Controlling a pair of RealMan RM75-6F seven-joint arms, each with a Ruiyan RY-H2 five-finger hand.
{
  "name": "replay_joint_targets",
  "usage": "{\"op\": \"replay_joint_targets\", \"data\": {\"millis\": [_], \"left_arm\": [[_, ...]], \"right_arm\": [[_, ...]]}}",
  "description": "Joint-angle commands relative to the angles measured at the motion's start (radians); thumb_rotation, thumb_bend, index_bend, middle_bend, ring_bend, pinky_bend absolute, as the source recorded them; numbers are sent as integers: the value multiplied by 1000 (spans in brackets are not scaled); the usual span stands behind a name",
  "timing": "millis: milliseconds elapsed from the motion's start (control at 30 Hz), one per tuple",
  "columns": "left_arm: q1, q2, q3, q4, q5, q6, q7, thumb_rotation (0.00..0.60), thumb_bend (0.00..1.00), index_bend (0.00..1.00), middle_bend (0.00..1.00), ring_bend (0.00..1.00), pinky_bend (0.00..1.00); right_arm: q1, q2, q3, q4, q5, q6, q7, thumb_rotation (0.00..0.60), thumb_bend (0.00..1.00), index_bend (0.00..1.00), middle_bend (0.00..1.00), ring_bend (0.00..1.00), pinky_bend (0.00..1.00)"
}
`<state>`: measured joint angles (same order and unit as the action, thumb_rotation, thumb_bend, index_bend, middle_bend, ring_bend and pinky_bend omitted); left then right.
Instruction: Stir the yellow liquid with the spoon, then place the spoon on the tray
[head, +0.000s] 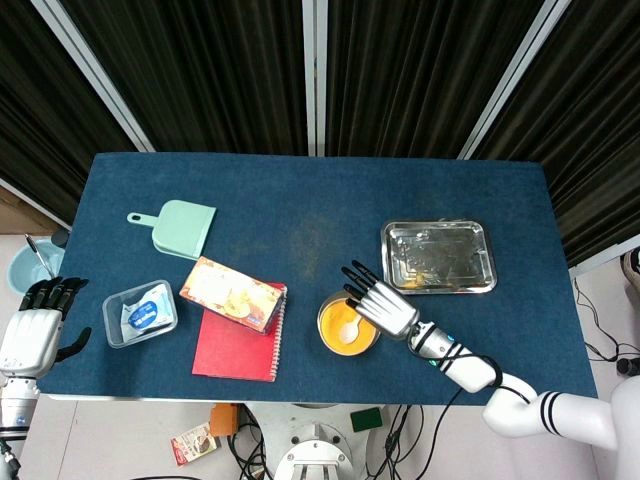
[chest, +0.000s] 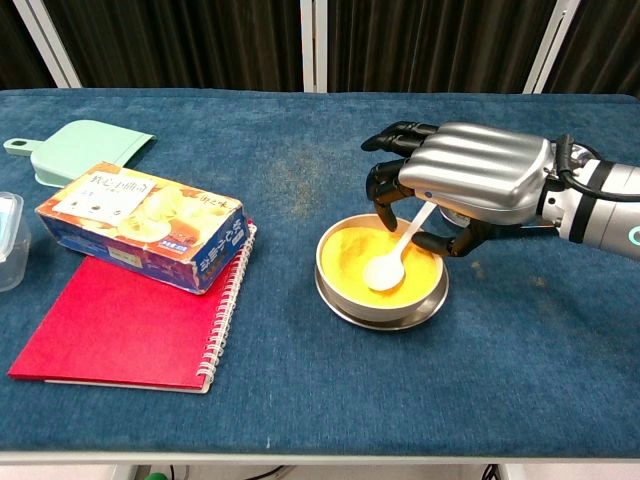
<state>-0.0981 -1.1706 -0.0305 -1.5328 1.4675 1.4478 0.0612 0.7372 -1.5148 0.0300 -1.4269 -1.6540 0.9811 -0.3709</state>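
Here the right robot hand grips the spoon handle, its scoop sunk in yellow liquid.

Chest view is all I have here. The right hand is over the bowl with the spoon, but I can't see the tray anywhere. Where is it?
Observer: The tray sits on the table beyond the bowl, further toward the robot's right, by the head view.
Operator: Anything lying in it?
Observer: No objects; just some yellowish smears on the metal floor.
Operator: And the left hand? It isn't in my picture.
Observer: The left hand hangs off the table's left edge, holding nothing, beside the clear container.
Operator: Is the path from the bowl to the tray blocked?
Observer: No, only bare blue cloth lies between them, so the right hand with the spoon should probably pass freely.
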Motion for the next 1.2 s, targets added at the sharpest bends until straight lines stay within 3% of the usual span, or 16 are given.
{"op": "replay_joint_targets", "data": {"millis": [33, 867, 1200], "left_arm": [[0, -1, 0, 2, -1, -2, -2, 600, 275, 176, 155, 97, 120], [1, -12, -1, 24, -3, -2, -14, 600, 275, 173, 155, 98, 121], [3, -10, -2, 21, -1, 2, -8, 600, 275, 166, 155, 98, 120]], "right_arm": [[3, -2, 3, 1, 5, -1, 6, 600, 346, 473, 243, 0, 0], [20, -4, 1, -3, 24, -12, 4, 600, 438, 563, 267, 0, 0], [25, 45, 14, -43, 11, 11, -53, 600, 459, 618, 270, 5, 0]]}}
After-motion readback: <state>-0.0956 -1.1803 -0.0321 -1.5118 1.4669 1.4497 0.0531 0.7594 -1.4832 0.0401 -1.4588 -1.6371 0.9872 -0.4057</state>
